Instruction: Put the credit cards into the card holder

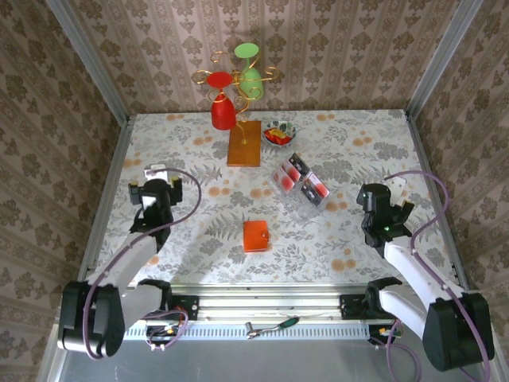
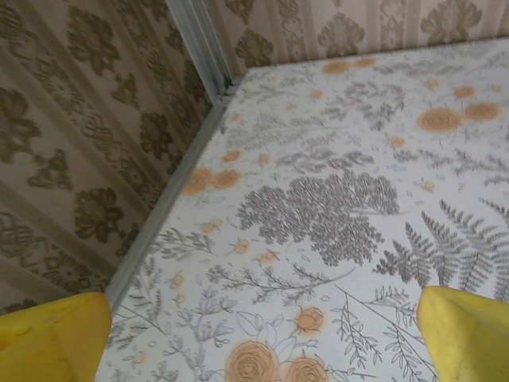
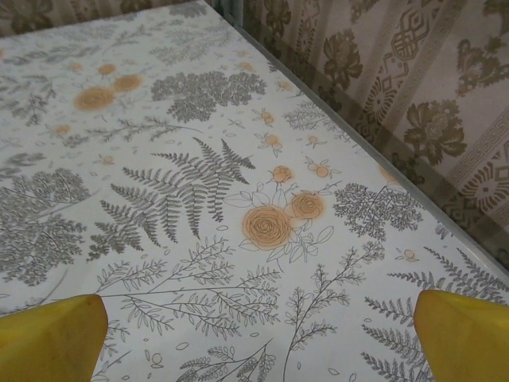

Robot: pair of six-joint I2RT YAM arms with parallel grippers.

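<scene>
While both arms stand back at their own sides of the surface (image 1: 199, 263), no step of the task is under way.

Top view: the left gripper (image 1: 156, 179) and the right gripper (image 1: 391, 191) hang over bare floral cloth, well apart from the work, probably so that the middle stays unobstructed. The card holder (image 1: 256, 235), bright orange and apparently closed, lies flat near the front centre, between the arms. The credit cards (image 1: 301, 183) sit grouped in a clear tray (image 1: 310, 209) just behind and to the right of the holder. Red and black faces show, but the number of cards cannot be determined. Behind it, a small bowl (image 1: 278, 132) holds red and yellow pieces, beside a stand (image 1: 244, 143) carrying a red and a green glass.

Left wrist view: the yellow fingertips (image 2: 48, 338) stand wide apart, with nothing between them.

Right wrist view: the fingertips (image 3: 469, 334) are likewise spread wide, grasping nothing.

Judgement: the holder needs opening before any card enters.
</scene>
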